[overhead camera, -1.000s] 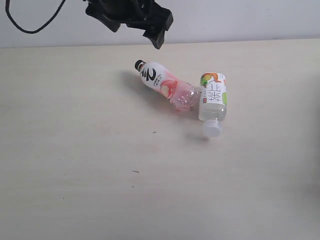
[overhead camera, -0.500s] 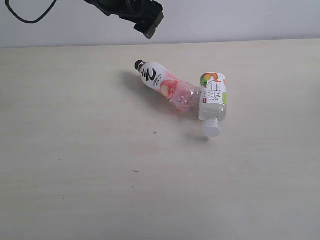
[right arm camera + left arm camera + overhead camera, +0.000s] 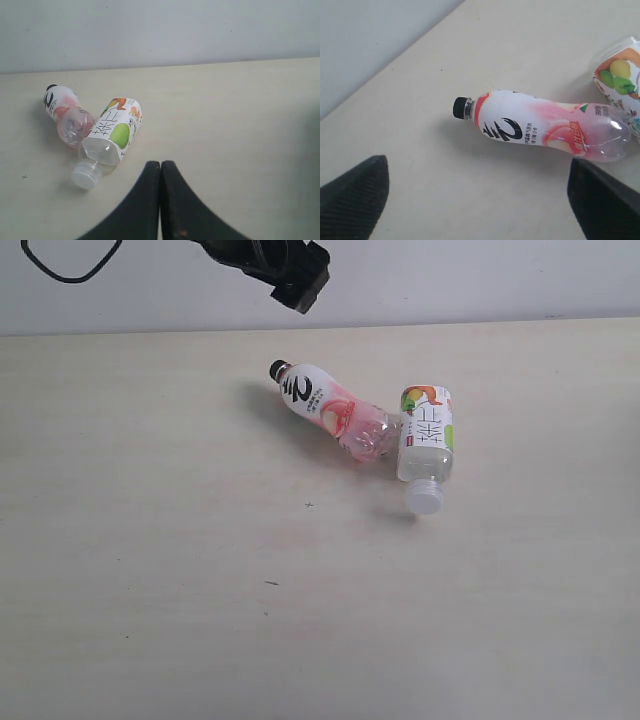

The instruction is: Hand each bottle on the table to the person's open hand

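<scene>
**Desk:** Here, what carries the scene?

**Photographer:** A wide, pale tabletop (image 3: pixel 150 590), with two bottles lying on their sides near its middle. No open hand shows in any view.

**Desk:** And the arms?

**Photographer:** The left arm (image 3: pixel 275 262) hangs over the far edge, its jaws spread wide and empty above the pink-white bottle (image 3: pixel 330 412). The right jaws are pressed together on nothing, well back from the orange-green bottle (image 3: pixel 426 435).

**Desk:** How do the two lie?

**Photographer:** The pink-white one runs slantwise, and its clear base appears to touch the side of the shorter orange-green one.

**Desk:** How would they handle?

**Photographer:** Both look light, and the clear parts seem close to empty. Thin plastic like this likely dents under a hard squeeze. Being round and glossy, either one may roll or slip. Moving one may also nudge the other where they meet.

**Desk:** Where should the jaws take hold?

**Photographer:** Across the labelled belly, I judge, where the body is widest and stiffest. That beats the tapering neck, the black cap (image 3: pixel 461 108) or the white cap (image 3: pixel 86 175).
</scene>
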Available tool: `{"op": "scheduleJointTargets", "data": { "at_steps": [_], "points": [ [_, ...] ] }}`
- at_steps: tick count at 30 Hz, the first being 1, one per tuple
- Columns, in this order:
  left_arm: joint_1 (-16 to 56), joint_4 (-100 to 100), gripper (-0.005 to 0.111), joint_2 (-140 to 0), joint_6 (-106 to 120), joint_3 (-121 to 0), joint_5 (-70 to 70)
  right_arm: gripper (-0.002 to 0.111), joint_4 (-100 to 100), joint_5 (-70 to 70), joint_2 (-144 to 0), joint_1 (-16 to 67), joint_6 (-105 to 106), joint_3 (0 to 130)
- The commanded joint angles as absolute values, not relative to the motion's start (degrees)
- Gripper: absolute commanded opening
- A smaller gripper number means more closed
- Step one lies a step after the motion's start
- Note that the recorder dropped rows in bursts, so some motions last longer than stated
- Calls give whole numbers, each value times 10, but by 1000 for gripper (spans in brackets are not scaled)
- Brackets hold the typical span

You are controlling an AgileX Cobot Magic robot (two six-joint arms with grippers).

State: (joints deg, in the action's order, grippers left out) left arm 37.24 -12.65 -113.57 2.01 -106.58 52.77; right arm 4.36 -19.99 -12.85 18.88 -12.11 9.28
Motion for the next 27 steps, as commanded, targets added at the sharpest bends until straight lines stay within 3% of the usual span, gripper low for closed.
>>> {"op": "scheduleJointTargets", "data": {
  "at_steps": [1, 6, 8, 12, 13, 17, 22, 27],
  "points": [
    [371, -126, 91, -1134, 22, -1064, 521, 0, 44, -192, -127, 187, -121, 90],
    [371, -105, 89, -1133, 25, -1019, 515, 0, 44, -192, -127, 187, -121, 90],
    [371, -105, 72, -1133, 26, -989, 493, 0, 44, -192, -127, 187, -121, 90],
    [371, -103, 22, -1128, 26, -952, 439, 0, 44, -192, -127, 187, -121, 90],
    [371, -103, 2, -1128, 26, -948, 428, 0, 44, -192, -127, 187, -121, 90],
    [371, -103, 0, -1128, 141, -946, 386, 0, 44, -192, -127, 187, -121, 90],
    [372, -94, 0, -1132, 574, -946, 378, 0, 44, -192, -127, 187, -121, 90],
    [374, -88, 0, -1154, 801, -946, 373, 0, 44, -192, -127, 187, -121, 90]
  ]
}}
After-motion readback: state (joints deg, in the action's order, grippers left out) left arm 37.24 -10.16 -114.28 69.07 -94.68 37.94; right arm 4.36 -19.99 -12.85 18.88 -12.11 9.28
